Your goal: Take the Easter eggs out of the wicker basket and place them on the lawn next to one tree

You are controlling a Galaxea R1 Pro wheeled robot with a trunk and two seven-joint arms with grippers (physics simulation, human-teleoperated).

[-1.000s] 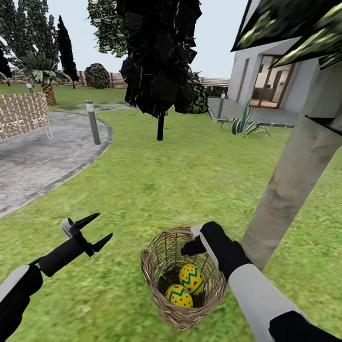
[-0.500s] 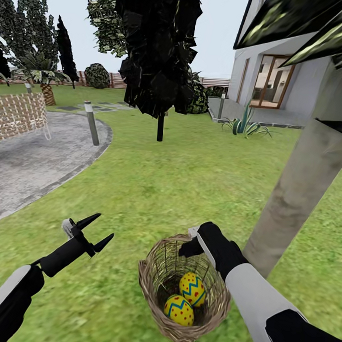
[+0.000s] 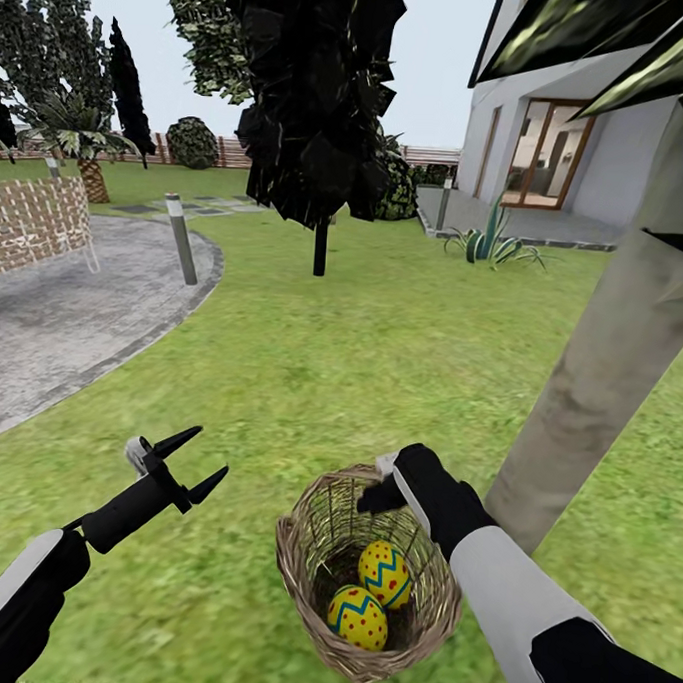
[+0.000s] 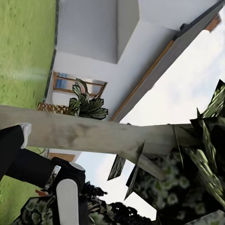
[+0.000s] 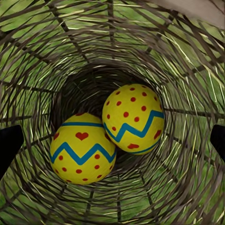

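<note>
left gripper (image 3: 203,459) open; right gripper (image 5: 112,140) spread, pointing down

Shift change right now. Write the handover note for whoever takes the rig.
Left pincer: open, empty, above the lawn.
Right pincer: over the wicker basket, fingertips spread wide, holding nothing.
Two Easter eggs lie touching on the basket's bottom. A third cannot be seen.
The tree trunk stands just beyond the basket.
Left: lift out both eggs, set them by that trunk.

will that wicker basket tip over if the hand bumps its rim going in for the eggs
Probably yes: the wicker basket tapers to a narrow base but stands upright on the lawn. Its open weave looks light, so a nudge from the right hand at the rim would likely shift it. The two eggs inside would then roll.
</note>
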